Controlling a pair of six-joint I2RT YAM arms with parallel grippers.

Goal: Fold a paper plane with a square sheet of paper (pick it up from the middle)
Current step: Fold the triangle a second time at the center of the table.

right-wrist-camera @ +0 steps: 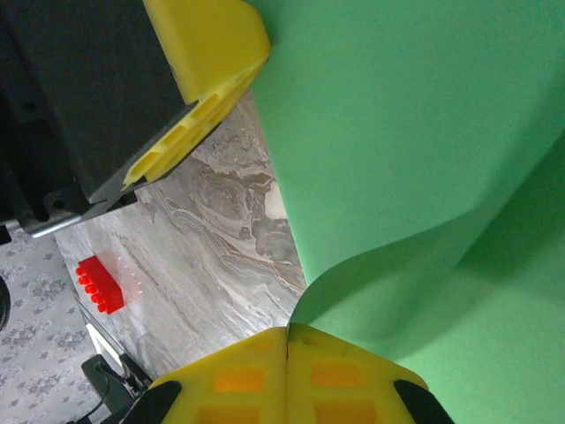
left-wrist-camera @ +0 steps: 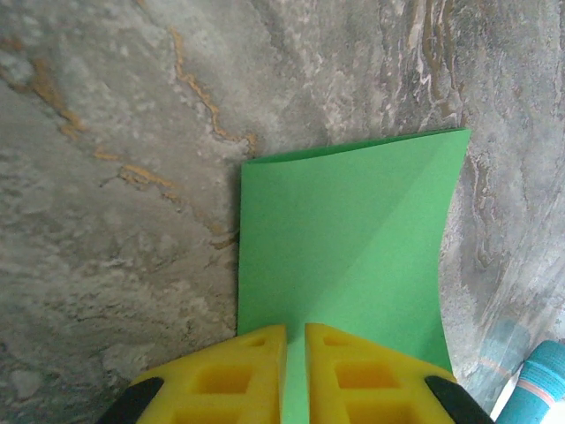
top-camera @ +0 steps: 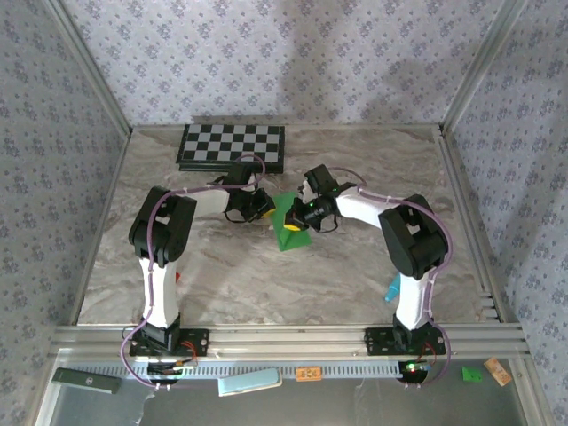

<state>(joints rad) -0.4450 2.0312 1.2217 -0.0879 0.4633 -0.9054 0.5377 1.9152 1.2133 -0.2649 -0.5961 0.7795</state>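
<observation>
The square sheet of paper (top-camera: 289,232) is bright green and sits mid-table between the two arms, partly folded and lifted. In the left wrist view the sheet (left-wrist-camera: 344,238) spreads away from my left gripper (left-wrist-camera: 296,334), whose yellow fingers pinch its near edge with a thin green strip between them. My left gripper (top-camera: 264,209) and right gripper (top-camera: 298,216) are a little apart at the paper. In the right wrist view the sheet (right-wrist-camera: 397,132) curls up into my right gripper (right-wrist-camera: 287,331), which is shut on a bent edge. A yellow finger (right-wrist-camera: 212,44) of the left gripper presses the sheet's far side.
A black-and-white checkerboard (top-camera: 231,145) lies at the back of the marble table (top-camera: 231,275). A teal marker (top-camera: 392,288) lies near the right arm's base, and its tip (left-wrist-camera: 540,389) shows in the left wrist view. A small red block (right-wrist-camera: 99,284) rests by the left arm.
</observation>
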